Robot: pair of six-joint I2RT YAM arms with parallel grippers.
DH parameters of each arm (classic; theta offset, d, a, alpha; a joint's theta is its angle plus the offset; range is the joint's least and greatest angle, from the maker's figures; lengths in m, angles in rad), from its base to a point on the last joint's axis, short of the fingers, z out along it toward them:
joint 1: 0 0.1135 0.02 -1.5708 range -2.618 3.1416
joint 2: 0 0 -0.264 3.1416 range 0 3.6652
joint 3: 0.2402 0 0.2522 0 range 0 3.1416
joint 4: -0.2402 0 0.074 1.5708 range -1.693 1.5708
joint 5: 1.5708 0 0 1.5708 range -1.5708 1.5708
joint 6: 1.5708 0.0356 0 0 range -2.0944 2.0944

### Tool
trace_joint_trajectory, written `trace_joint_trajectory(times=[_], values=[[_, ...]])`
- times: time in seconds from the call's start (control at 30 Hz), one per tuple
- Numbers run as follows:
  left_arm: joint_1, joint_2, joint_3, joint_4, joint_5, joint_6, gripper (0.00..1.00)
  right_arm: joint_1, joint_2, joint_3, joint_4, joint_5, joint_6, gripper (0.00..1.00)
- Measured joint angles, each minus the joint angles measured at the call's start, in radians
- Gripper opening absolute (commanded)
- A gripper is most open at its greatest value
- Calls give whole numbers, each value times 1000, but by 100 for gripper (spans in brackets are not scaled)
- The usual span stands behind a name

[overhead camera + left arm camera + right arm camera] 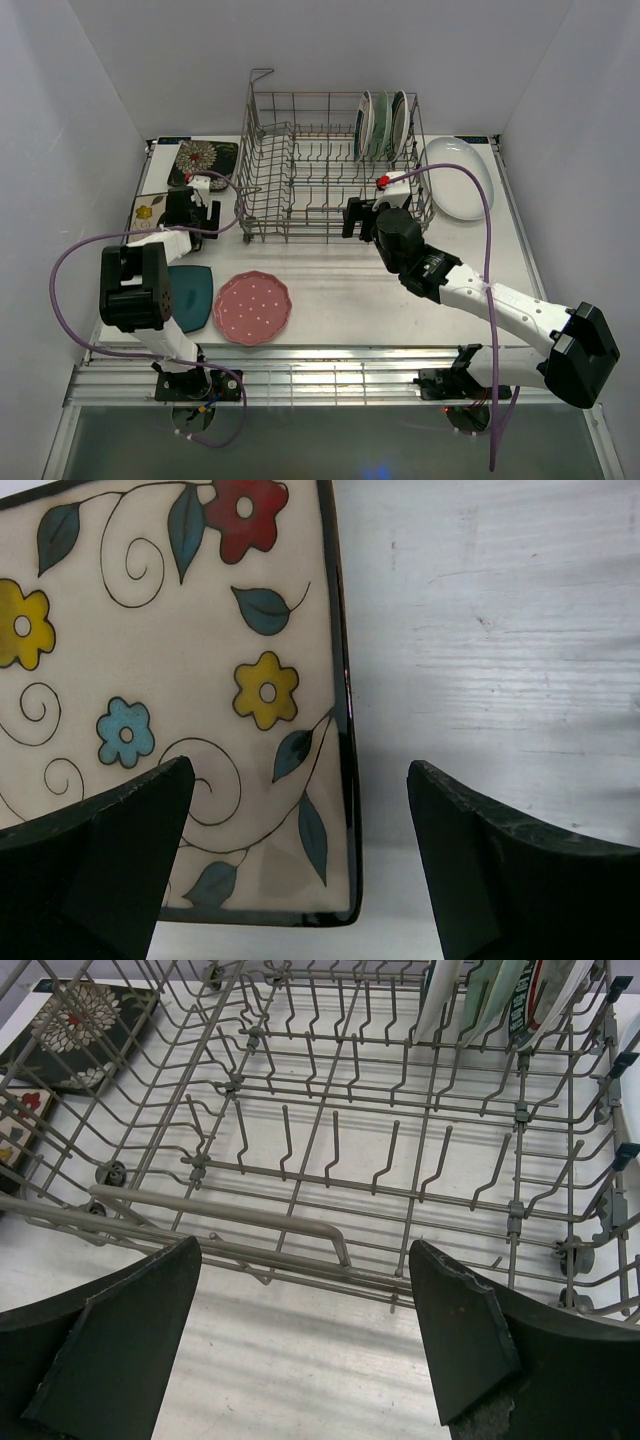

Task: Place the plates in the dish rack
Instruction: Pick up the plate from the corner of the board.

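Jaws of the left gripper (pixel 300 770) are standing wide apart, empty, hovering over the right edge of the cream floral plate (pixel 150 680) lying on the table (pixel 500 630). Right gripper (pixel 305 1250) is gaping too, holding nothing, facing the dish rack (pixel 330 1160) at its near rail; three plates (pixel 385 125) are standing in its far-right corner.

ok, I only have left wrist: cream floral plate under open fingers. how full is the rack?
Observer: Three plates stand upright in the dish rack's far right corner; its other slots are bare.
Operator: Right arm?
Observer: Right gripper is open at the rack's near edge, holding nothing.
Operator: What else is loose?
Observer: Pink dotted plate and dark teal plate near the front, black floral square far left, white oval plate right of the rack.
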Motion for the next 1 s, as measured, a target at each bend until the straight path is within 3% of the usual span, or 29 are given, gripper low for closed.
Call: trace_joint_trajectory(times=[0.37, 0.87, 1.0], values=[[-39, 108, 53, 31, -191, 67, 91, 0, 0, 0, 0, -9, 0, 90], [-93, 146, 40, 122, -313, 146, 73, 0, -1, 0, 1, -26, 1, 90], [-111, 154, 38, 156, -352, 164, 72, 0, -1, 0, 2, -30, 1, 90]])
